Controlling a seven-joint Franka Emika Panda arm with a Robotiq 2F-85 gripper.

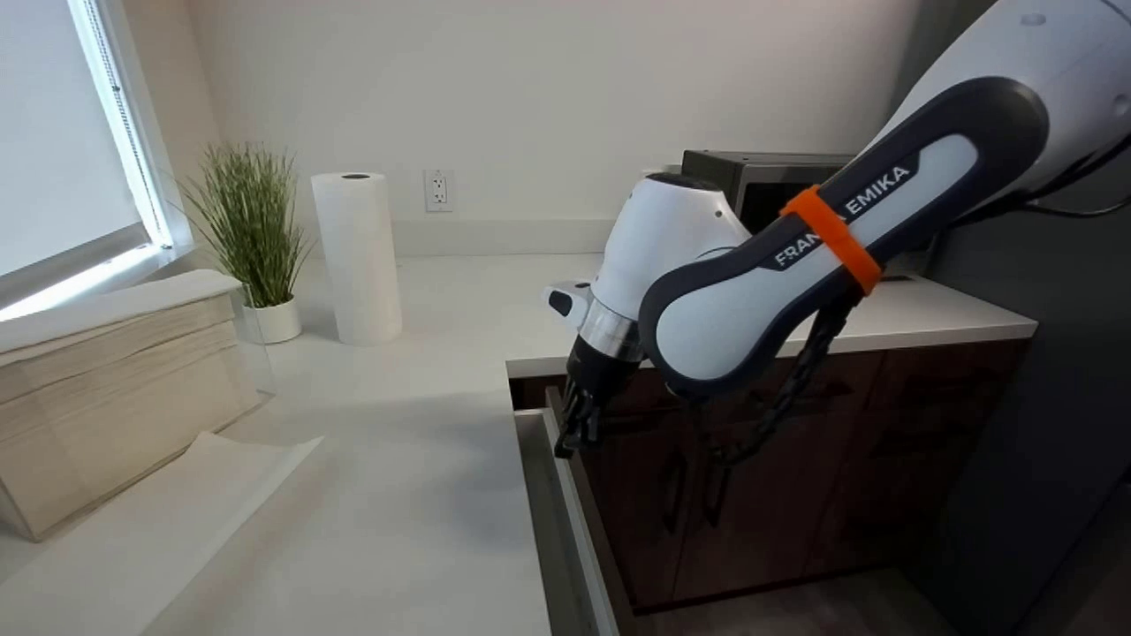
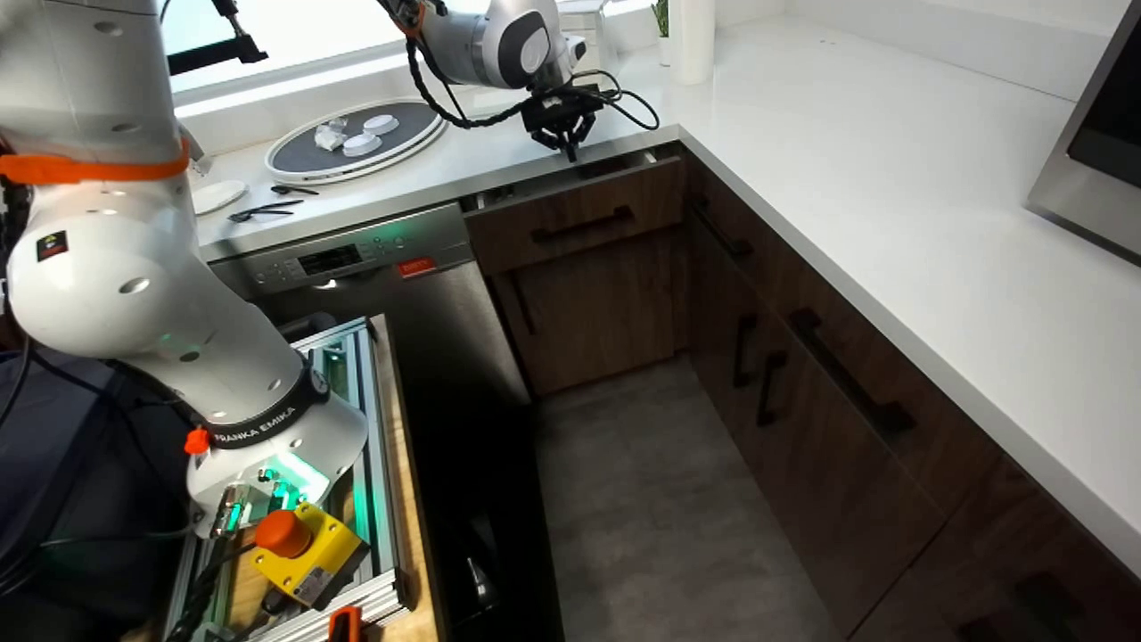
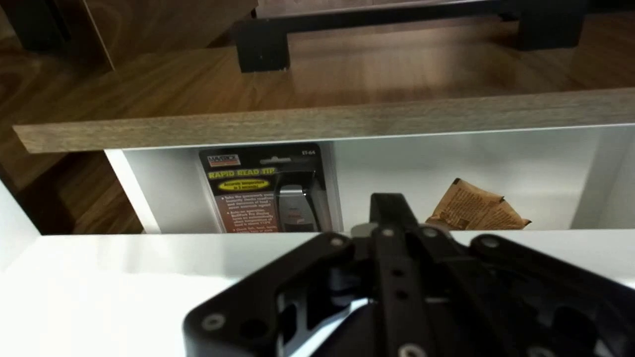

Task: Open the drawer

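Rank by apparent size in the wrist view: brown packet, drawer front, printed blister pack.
Largest to smallest:
1. Drawer front, running off the right edge.
2. Printed blister pack.
3. Brown packet.
The countertop hides the pack's lower part, and seemingly the packet's.

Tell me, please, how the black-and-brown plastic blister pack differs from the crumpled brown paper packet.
The black-and-brown plastic blister pack is flat and straight-edged; the crumpled brown paper packet is irregular.
The pack bears bold yellow lettering; the packet, small dark print.
The pack's visible part is larger than the packet's.
Both lie in the open, wooden-fronted white drawer, partly hidden by the white countertop.
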